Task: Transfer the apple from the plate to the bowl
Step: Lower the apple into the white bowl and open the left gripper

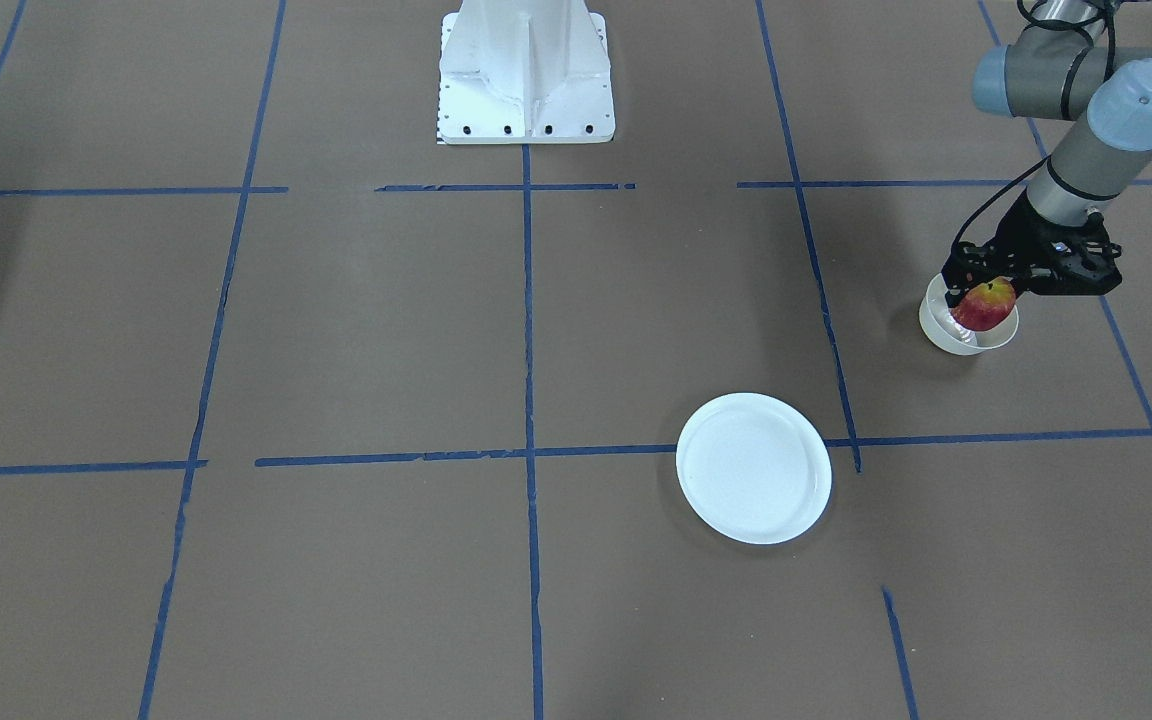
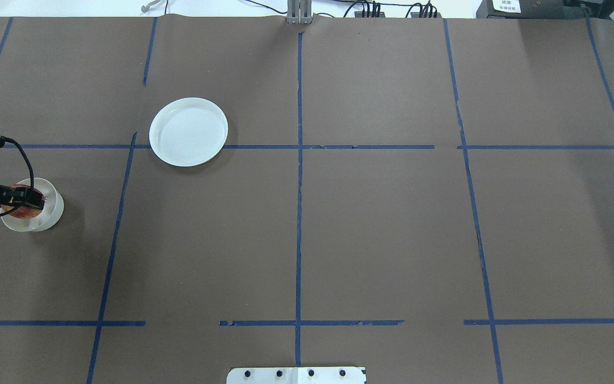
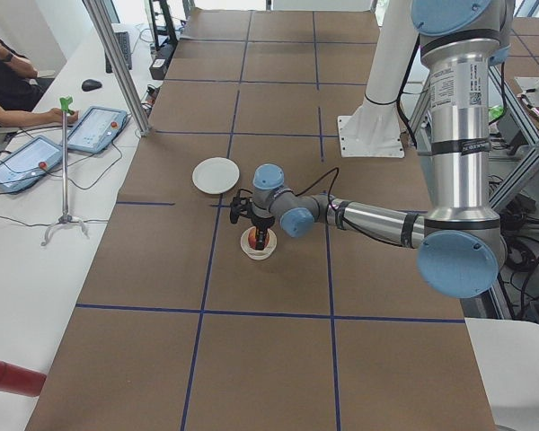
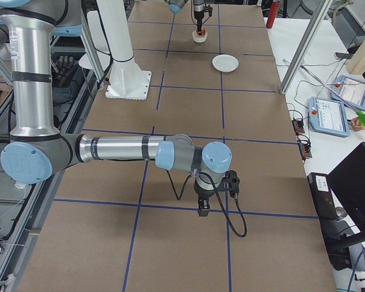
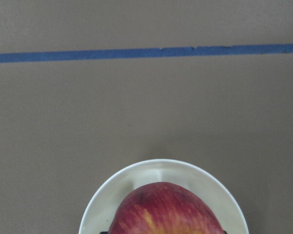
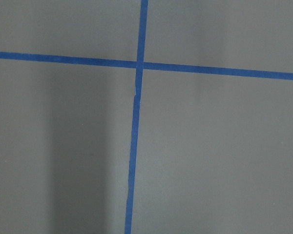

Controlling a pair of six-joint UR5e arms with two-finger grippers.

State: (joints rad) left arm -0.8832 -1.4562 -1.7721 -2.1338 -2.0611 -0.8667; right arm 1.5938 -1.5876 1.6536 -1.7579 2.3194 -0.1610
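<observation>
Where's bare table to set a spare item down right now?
Bare paper lies between the plate and the robot base, and across all squares right of the centre tape line. Crowded only at the bowl, where the left tool grips the apple.

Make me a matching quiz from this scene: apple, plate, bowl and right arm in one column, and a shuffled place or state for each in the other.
Column one:
1 apple
2 plate
3 bowl
4 right arm

Column two:
A empty, lying across a tape line
B directly under the apple
C gripped in the left jaws
D over bare table, far from both dishes

Pairs: 1-C, 2-A, 3-B, 4-D.
</observation>
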